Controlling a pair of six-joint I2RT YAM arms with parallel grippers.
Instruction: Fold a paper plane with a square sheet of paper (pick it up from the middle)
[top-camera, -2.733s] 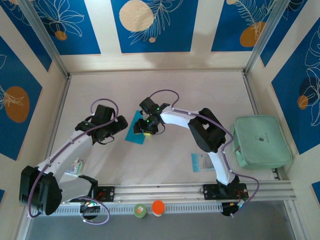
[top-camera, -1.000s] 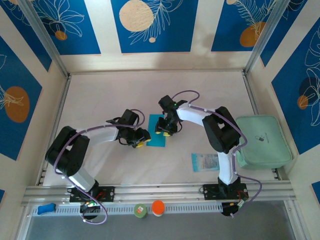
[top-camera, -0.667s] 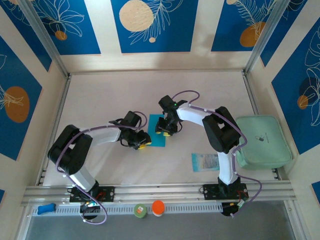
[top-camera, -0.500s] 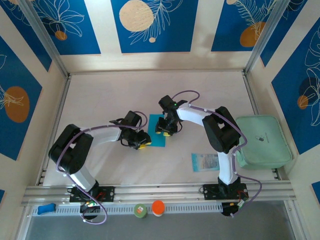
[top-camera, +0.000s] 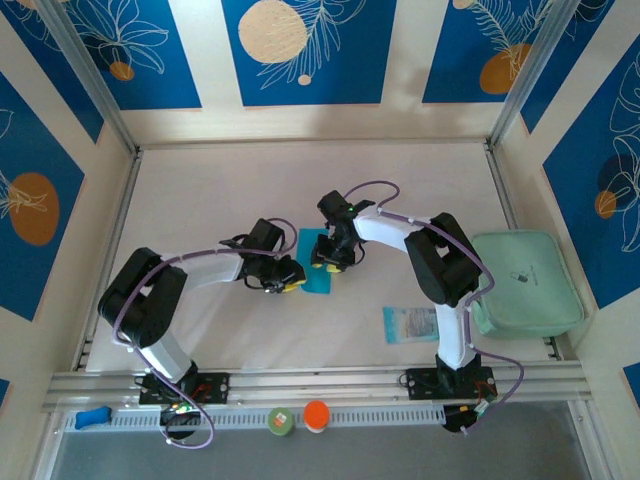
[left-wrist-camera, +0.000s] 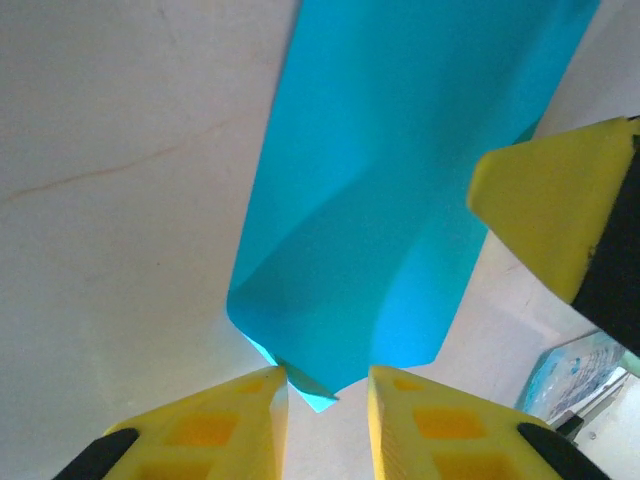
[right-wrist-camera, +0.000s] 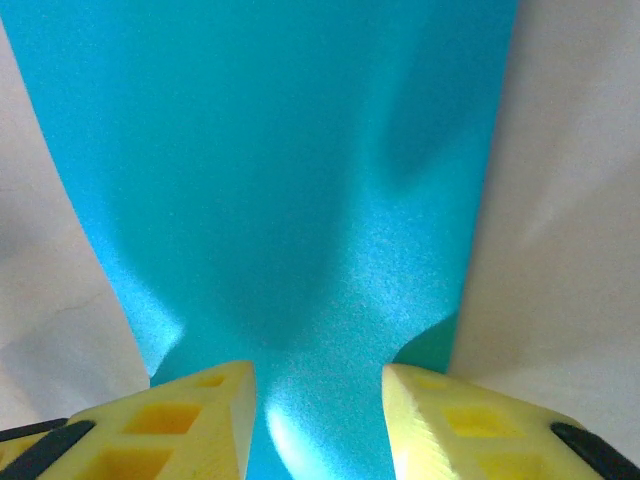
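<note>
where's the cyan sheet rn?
Top view: the square sheet of paper lies mid-table between the left gripper, at its near-left corner, and the right gripper, over its right edge.

Beige tabletop (top-camera: 300, 180); cream walls (top-camera: 205, 60) with blue leaf-print panels (top-camera: 330, 60); aluminium corner posts (top-camera: 95, 85); even, bright light.

Nothing legible on screen at this moment. The mint-green case (top-camera: 525, 282) carries a small dark mark on its lid, too small to make out. The pale packet (top-camera: 410, 324) lying on the tabletop (top-camera: 200, 200) shows faint print, blurred beyond reading. The wall panels (top-camera: 300, 50) carry leaf and circle patterns.
</note>
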